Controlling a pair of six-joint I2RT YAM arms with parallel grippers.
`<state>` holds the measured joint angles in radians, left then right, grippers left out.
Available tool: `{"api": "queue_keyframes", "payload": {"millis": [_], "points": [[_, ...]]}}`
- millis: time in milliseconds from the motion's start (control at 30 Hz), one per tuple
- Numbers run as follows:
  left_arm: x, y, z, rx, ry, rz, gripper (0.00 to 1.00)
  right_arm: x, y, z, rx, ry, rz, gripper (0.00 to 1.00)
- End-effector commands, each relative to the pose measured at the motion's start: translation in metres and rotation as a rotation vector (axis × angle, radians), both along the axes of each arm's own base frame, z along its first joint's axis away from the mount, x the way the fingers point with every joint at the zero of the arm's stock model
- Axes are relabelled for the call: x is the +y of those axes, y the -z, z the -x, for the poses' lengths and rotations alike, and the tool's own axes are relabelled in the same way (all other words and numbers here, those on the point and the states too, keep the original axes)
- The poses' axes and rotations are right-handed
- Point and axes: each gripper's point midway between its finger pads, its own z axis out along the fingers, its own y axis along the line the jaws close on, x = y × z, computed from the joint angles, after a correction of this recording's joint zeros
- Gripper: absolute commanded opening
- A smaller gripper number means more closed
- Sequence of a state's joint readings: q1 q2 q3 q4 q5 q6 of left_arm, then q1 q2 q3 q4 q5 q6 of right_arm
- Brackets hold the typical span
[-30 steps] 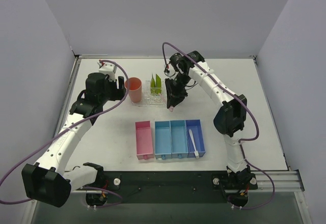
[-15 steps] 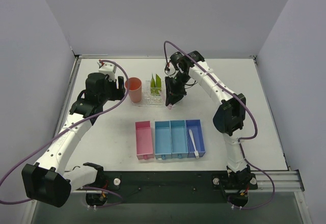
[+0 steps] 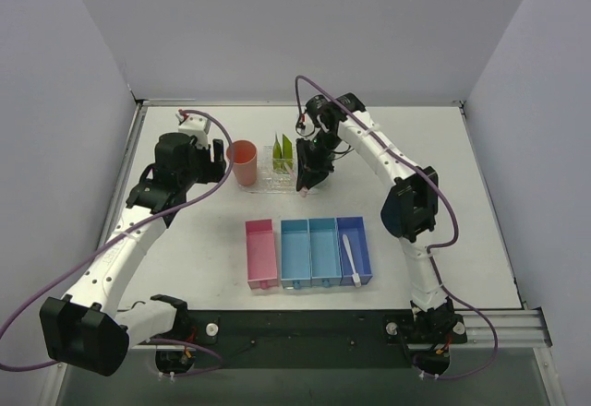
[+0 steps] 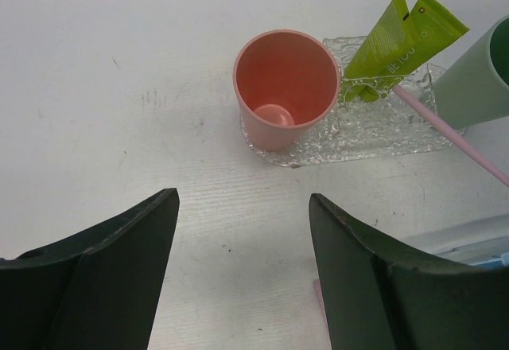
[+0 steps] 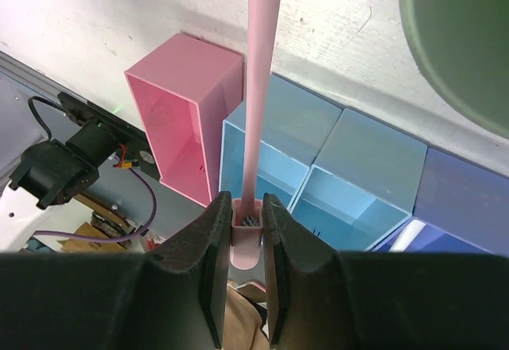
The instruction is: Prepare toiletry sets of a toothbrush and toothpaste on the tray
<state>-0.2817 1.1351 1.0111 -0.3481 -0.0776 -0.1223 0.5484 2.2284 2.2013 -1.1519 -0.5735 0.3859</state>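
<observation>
Grips one toothbrush [image 5: 258,87] by its thicker end, right jaws clamped on it, slim pink handle running out from them toward the table [image 3: 462,203]. Shows from the left wrist what the right wrist misses: that handle slanting down to the bumpy clear tray [image 4: 374,135], tip just beside two toothpaste tubes [image 4: 394,44] standing there; cannot tell whether tip touches tray. Carries also a pink cup [image 4: 285,79] at the tray's left end and a green cup [image 4: 477,79] at its right, the latter hidden overhead by the right arm [image 3: 369,148]. Reaches that arm far over from its base, elbow raised, wrist bent down above the tray's right end. Stretches the left arm [image 3: 138,231] forward, left jaws wide apart, holding nothing, aimed at the pink cup from near it. Finds a second toothbrush [image 3: 350,258] lying in the dark blue bin [image 3: 363,240], rightmost in the row of bins near the arm bases.
</observation>
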Motion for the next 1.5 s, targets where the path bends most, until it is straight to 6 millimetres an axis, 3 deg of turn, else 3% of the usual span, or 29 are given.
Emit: {"api": "queue_keyframes", "payload": {"millis": [0,1100,1233,1467], "points": [[0.005,-0.017,-0.003,-0.061,-0.015,0.004,0.77,0.001,-0.007,-0.006,0.007,0.025,-0.015,0.0],[0.008,-0.018,-0.004,-0.061,-0.025,0.005,0.77,0.008,0.002,-0.037,0.019,0.11,-0.086,0.0],[0.008,-0.019,-0.004,-0.061,-0.024,0.006,0.77,0.008,0.002,-0.04,0.019,0.121,-0.093,0.03],[0.007,-0.018,-0.004,-0.059,-0.023,0.007,0.77,0.009,-0.001,-0.042,0.004,0.12,-0.104,0.24]]}}
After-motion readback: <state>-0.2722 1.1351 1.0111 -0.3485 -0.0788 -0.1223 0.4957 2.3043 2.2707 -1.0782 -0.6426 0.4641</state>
